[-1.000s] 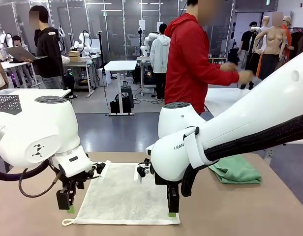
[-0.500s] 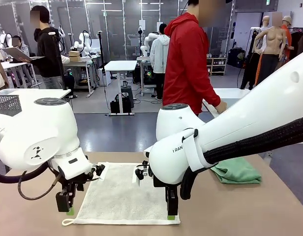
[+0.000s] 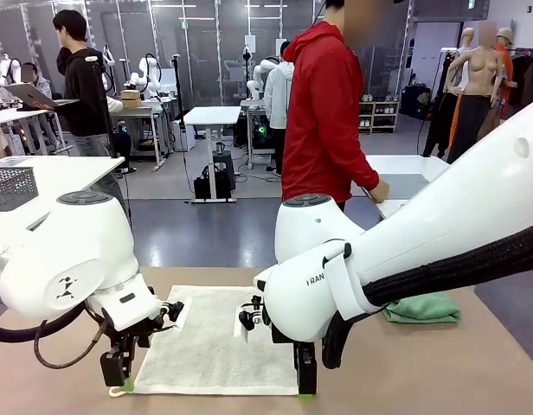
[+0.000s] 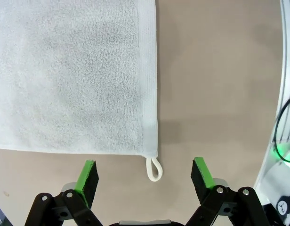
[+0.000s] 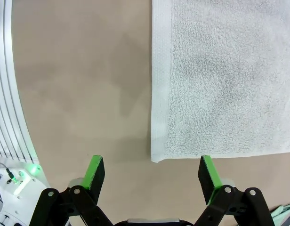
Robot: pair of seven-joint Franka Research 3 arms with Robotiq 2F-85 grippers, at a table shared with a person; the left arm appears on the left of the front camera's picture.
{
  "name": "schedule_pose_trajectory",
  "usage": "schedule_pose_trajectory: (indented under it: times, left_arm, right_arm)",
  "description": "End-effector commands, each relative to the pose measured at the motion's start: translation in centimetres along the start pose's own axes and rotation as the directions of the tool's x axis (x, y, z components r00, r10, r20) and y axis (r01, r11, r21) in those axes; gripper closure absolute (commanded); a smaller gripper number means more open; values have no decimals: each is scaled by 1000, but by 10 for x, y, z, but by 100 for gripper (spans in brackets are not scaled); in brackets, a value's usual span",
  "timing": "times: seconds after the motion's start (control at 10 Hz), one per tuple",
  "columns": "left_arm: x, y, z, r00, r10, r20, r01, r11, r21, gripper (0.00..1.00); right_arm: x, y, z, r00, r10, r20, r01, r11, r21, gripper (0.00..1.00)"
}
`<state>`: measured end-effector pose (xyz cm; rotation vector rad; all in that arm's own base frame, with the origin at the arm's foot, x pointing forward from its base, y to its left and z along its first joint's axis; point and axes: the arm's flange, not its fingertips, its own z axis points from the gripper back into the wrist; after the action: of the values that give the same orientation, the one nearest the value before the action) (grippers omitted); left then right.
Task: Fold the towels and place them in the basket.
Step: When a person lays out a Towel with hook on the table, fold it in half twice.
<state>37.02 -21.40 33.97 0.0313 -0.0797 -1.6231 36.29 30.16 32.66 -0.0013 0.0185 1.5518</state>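
Observation:
A cream-white towel [image 3: 216,341] lies flat on the brown table, its near edge toward me. My left gripper [image 3: 115,380] hangs open just above the towel's near left corner; in the left wrist view the corner's small loop [image 4: 154,169] lies between the green pads of my left gripper [image 4: 144,175]. Open as well, my right gripper [image 3: 305,385] is low over the near right corner, and the right wrist view puts that corner [image 5: 157,157] between the pads of my right gripper [image 5: 152,173]. A mint green towel [image 3: 422,308] lies folded at the right. The basket [image 3: 10,186] stands at the far left.
A person in a red jacket [image 3: 323,117] stands beyond the table's far edge, a hand [image 3: 379,191] at a white table [image 3: 405,173] behind. My two white arms bulk over the near half of the table. Bare brown tabletop [image 3: 439,372] spreads at the near right.
Both grippers have sunk toward the towel's near corners, still open. The person has turned and lowered the outstretched arm to the white table behind.

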Motion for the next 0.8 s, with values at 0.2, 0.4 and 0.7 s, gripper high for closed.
schedule_pose_trajectory:
  times: [0.2, 0.4, 0.7]
  left_arm:
    - [3, 4, -22, 999, -3, 53, 4, 1000, -8, 0]
    - [4, 5, -27, 999, 3, 53, -2, 1000, -20, 0]
    - [2, 7, -31, 999, 4, 51, -2, 999, -33, 0]
  right_arm:
    - [-14, 2, -16, 1000, -2, 22, 2, 1000, -11, 0]
    - [-16, 0, -22, 1000, -21, 13, 21, 1000, -8, 0]
    - [-16, -3, -30, 999, -22, 36, 22, 1000, -12, 0]
